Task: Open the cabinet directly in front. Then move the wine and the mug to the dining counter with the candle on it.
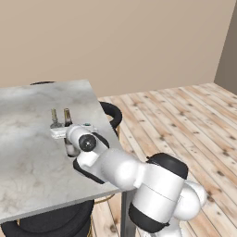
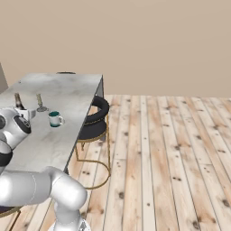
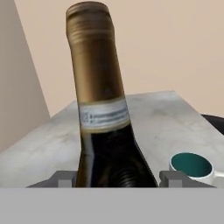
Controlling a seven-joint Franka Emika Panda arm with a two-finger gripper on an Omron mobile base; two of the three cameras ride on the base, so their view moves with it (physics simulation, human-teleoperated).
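The wine (image 3: 105, 131) sits between the two tips of the claw (image 3: 114, 179), which is closed on its wide part. The bottle stands over the marble worktop (image 2: 67, 90); I cannot tell if its bottom touches the top. Its brown neck pokes up just beside the candle (image 1: 54, 119). The mug (image 2: 55, 119) stands on the worktop near the candle, apart from the bottle. The white arm (image 1: 125, 173) reaches low and flat over the worktop, with its hand level. A black round chair (image 2: 97, 118) is tucked under the worktop's edge, on the wooden floor (image 2: 171, 153).
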